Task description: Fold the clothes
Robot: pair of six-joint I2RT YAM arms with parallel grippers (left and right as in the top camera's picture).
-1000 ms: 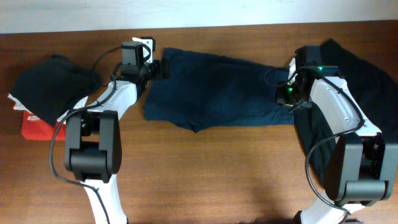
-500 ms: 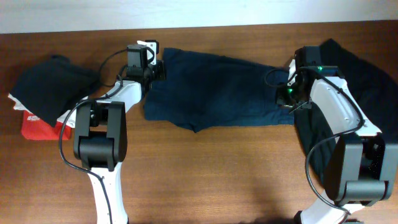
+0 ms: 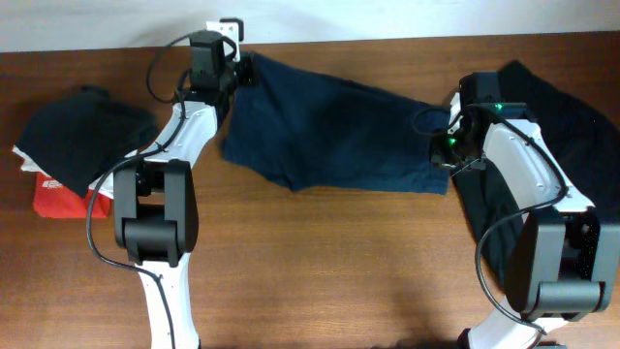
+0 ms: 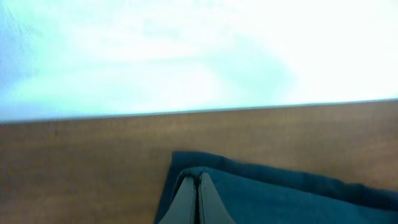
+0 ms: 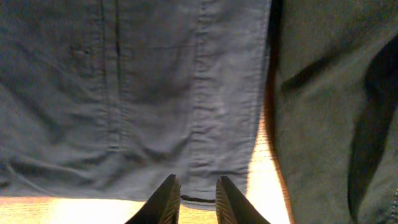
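The left hand (image 4: 198,179) was clamped on the upper-left corner of the navy shorts (image 3: 329,131). The right hand (image 5: 198,183), its fingers slightly apart, hung over the shorts' right hem beside the black garment (image 5: 336,93).

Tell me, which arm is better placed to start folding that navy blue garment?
Left, probably. The left gripper is shut on the navy garment at its far corner, ready to carry it over. The right gripper sits at the opposite hem, fingers slightly apart; a firm hold isn't clear.
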